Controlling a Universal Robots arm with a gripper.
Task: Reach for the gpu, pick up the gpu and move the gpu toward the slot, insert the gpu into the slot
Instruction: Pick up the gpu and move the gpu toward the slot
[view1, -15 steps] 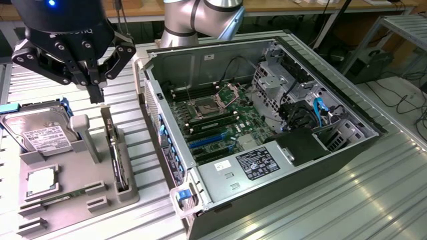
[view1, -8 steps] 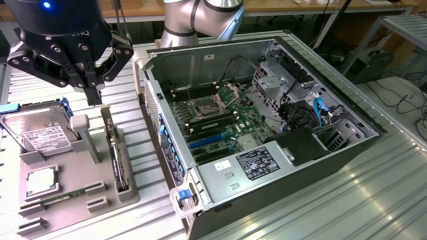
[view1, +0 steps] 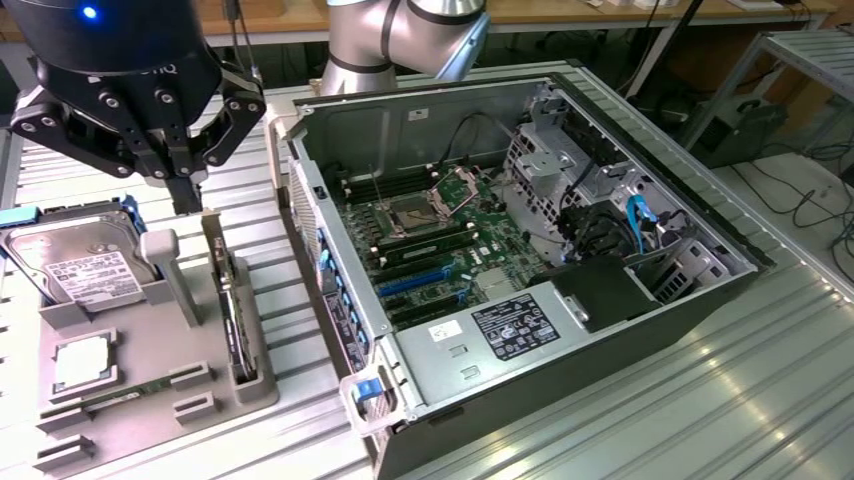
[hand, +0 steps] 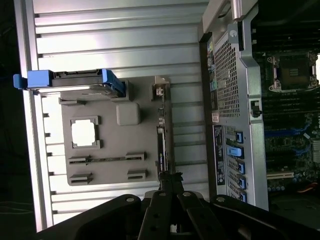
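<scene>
**Tool** (view1: 187, 190) (hand: 170, 179): black, matte, multi-link fingers on a glossy black body. Tips pinched together, nothing between them. Poised high above the tray's gpu side; in the wrist view the tips lie over one end of the gpu.

**gpu** (view1: 240, 330) (hand: 160, 142): thin dark card, seen edge-on, standing in a long groove along the tray edge that faces the computer case. Silver metal bracket at the end away from the tips.

**Tray** (view1: 147, 335) (hand: 110, 142): flat grey moulded plastic with raised brackets and pockets, near the counter edge at the exterior view's left.

- Rounded grey block (view1: 160, 258) (hand: 128, 114), smooth, just beside the gpu groove.
- Hard drive (view1: 80, 270) (hand: 75, 85): silver box, white label, blue carrier.
- Processor chip (view1: 83, 362) (hand: 83, 134): square, pale metal lid.
- Memory stick (view1: 134, 390) (hand: 106, 160): narrow green strip.

**Computer case** (view1: 334, 140) (hand: 227, 80): grey sheet steel, perforated rear panel, lying open-side up just beside the tray. Green motherboard (view1: 454, 250) (hand: 290, 125) with blue slots (view1: 411, 283).

**Counter** (view1: 641, 420) (hand: 120, 45): ribbed, brushed aluminium.
</scene>
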